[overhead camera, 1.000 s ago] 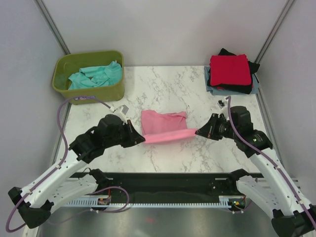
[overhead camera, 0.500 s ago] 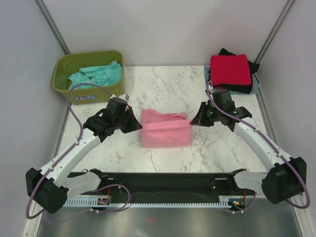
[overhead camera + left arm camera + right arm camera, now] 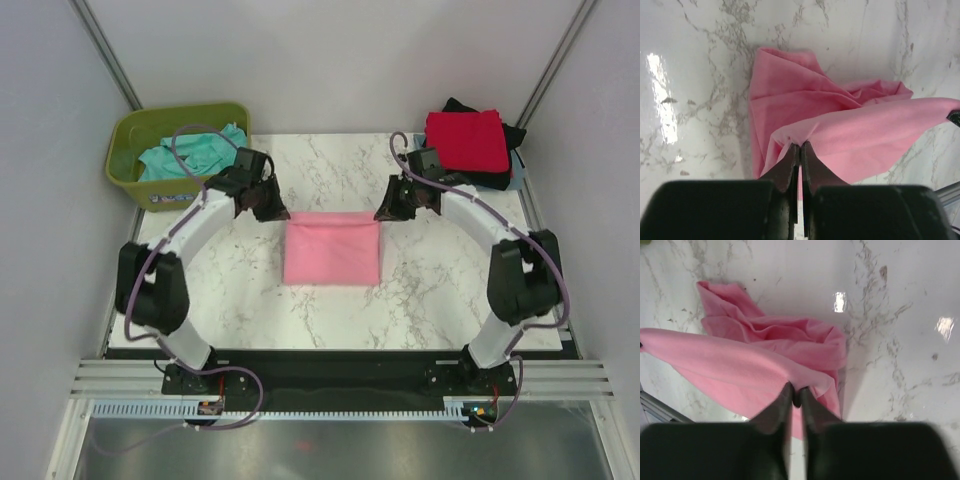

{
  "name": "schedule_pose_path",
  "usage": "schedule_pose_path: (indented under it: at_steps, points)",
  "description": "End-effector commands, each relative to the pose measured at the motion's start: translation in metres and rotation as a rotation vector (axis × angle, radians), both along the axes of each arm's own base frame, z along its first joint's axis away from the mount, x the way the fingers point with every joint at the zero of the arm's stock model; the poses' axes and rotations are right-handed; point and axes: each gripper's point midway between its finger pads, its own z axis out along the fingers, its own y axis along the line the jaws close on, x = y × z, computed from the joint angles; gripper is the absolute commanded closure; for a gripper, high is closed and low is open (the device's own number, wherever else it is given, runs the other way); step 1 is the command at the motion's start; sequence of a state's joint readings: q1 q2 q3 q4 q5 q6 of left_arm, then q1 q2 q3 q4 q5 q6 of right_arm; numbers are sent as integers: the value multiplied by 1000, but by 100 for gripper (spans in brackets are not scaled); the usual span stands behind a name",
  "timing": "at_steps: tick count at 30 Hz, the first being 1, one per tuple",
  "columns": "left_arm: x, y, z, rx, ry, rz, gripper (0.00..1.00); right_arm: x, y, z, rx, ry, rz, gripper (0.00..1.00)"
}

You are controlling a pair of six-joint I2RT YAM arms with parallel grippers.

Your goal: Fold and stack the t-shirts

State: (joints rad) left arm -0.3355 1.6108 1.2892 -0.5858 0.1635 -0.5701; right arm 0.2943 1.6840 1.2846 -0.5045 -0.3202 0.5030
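Out to the left of the left fingers, a teal t-shirt is seen crumpled inside an olive-green tub. The left gripper is closed to a hairline gap, with the far-left corner of the pink t-shirt pinched between its fingertips. From there the pink edge is stretched across to the right gripper, whose fingers are likewise pressed nearly together on the far-right corner. Beneath both pairs of fingers, looser pink folds are bunched on the marble table. Out to the right of the right fingers, a red t-shirt is stacked on a black t-shirt and a grey-blue t-shirt.
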Motion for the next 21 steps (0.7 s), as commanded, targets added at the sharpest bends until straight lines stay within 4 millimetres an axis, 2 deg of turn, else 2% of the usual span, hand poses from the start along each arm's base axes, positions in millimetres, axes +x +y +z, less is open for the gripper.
schedule_pose_path:
  at_steps: [1, 2, 3, 4, 5, 6, 7, 9, 10, 11, 12, 13, 14, 15, 16, 17, 18, 20, 21]
  points:
    - [48, 2, -3, 38, -51, -8, 92, 48, -6, -17, -31, -33, -9, 72]
    - [56, 0, -29, 43, 7, -13, 87, 56, -7, -23, -31, -24, -14, 62]
    - [65, 0, -36, 55, 11, -24, 77, 70, -11, -22, -28, -34, -29, 54]
    - [83, -4, -30, 44, -3, -29, 57, 76, -12, -38, -26, 2, -22, 39]
    - [88, -3, -58, 61, 74, -22, 51, 83, -11, -40, -23, -5, -15, 33]
    - [94, 0, -65, 60, 108, -1, 47, 98, -15, -29, -18, -41, -23, 30]
    - [102, -2, -53, 51, 114, -1, 44, 100, -19, -32, -29, -26, -21, 27]
    - [109, -5, -44, 43, 93, -7, 39, 108, -30, -18, -24, -55, -42, 26]
    - [113, -6, -32, 38, 62, -9, 36, 108, -34, -2, -20, -92, -52, 24]
    - [116, -7, -21, 35, 31, -17, 36, 107, -38, 5, -26, -112, -56, 23]
    - [117, -8, -4, 37, -14, -38, 35, 97, -39, 0, -28, -107, -47, 21]
    - [117, -10, 10, 32, -45, -47, 34, 83, -35, 4, 4, -126, -11, 17]
    - [117, -10, 20, 32, -69, -53, 34, 88, -34, 23, 15, -189, -9, 14]
    - [113, -9, 41, 31, -111, -55, 34, 67, -29, 7, 53, -146, 23, 11]
    - [109, -8, 45, 34, -118, -55, 34, 65, -24, 20, 87, -206, 38, 5]
    - [104, -6, 52, 33, -127, -53, 34, 59, -21, 17, 113, -206, 44, 2]
    - [99, -5, 61, 30, -143, -55, 34, 42, -20, -4, 132, -162, 56, 2]
    - [79, -1, 79, 29, -173, -61, 34, 34, -12, -10, 184, -168, 95, 2]
    - [72, 2, 82, 33, -179, -62, 34, 24, -11, -26, 196, -130, 97, 2]
